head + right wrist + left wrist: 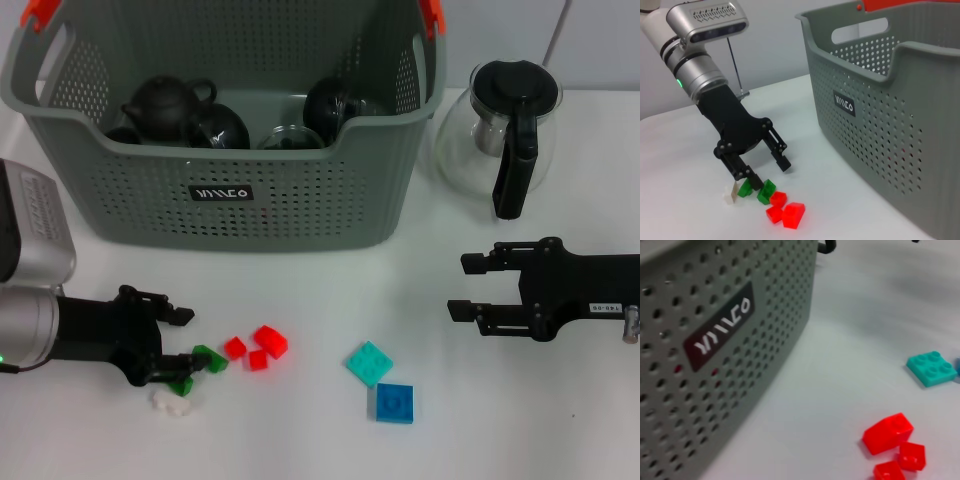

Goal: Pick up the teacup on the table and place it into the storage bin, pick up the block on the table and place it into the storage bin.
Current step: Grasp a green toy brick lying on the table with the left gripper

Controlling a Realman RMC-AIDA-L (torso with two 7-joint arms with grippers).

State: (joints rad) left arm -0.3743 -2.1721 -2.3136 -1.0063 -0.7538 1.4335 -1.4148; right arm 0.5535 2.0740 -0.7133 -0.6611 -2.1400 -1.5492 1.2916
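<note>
While the right gripper hangs with jaws spread over bare table below the glass pot, the left gripper sits low by the blocks, jaws spread. Its lower finger touches the green blocks, which lie just beside that finger rather than between the jaws; a white block lies beneath, red blocks just beyond. Dark teacups rest inside the storage bin.
</note>
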